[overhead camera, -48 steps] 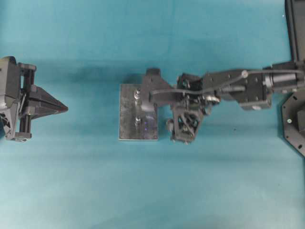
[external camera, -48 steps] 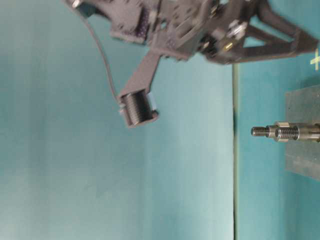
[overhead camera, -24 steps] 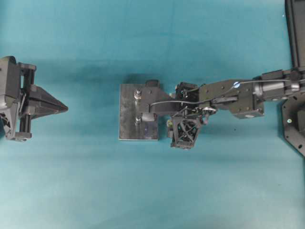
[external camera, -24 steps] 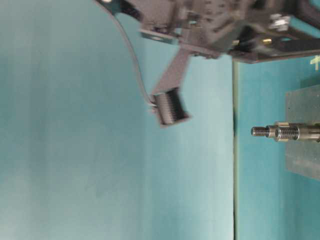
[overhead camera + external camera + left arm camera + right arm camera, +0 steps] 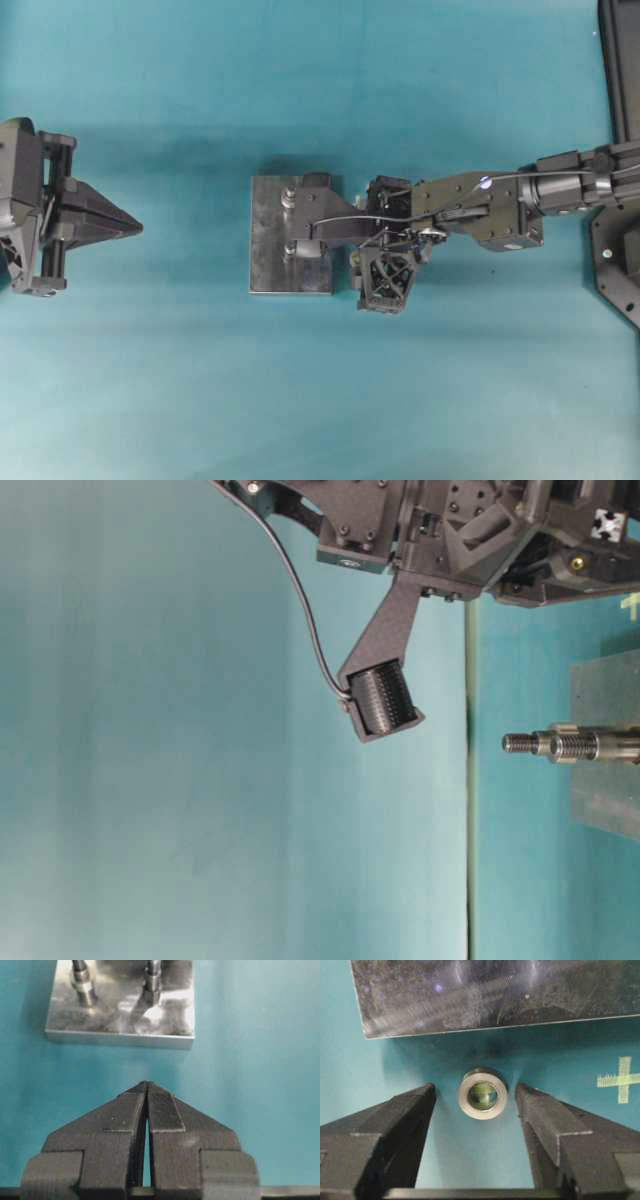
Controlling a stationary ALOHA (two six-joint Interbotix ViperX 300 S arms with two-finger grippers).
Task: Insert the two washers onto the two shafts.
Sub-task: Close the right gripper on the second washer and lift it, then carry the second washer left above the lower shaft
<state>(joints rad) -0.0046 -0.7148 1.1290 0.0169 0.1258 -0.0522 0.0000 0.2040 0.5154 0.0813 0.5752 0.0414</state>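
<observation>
Right wrist view puts the washer [image 5: 483, 1093] nearest to me, standing on the teal counter [image 5: 470, 1160] squarely between the two spread fingers [image 5: 400, 1110] of my right end effector [image 5: 476, 1097], clear teal showing on both sides of it, so nothing is gripped yet. Just past the washer lies the near edge of the metal plate [image 5: 495, 995]. Over the last second I have watched the right arm sink and shift in the table-level view, its wrist camera [image 5: 385, 698] dropping closer to the counter line, and overhead the arm drew in toward the plate's right edge. I read that as the approach finishing: the washer is centred in the opening, and closing on it looks like the next step before any lift toward a shaft [image 5: 560, 744]. Farther off, only one of the plate's two threaded shafts stands bare in the left wrist view, the left one [image 5: 152, 982] carrying a ring. Farthest, my left end effector [image 5: 146, 1091] sits idle with its tips pressed together, holding nothing, well apart from the plate and unchanged.
</observation>
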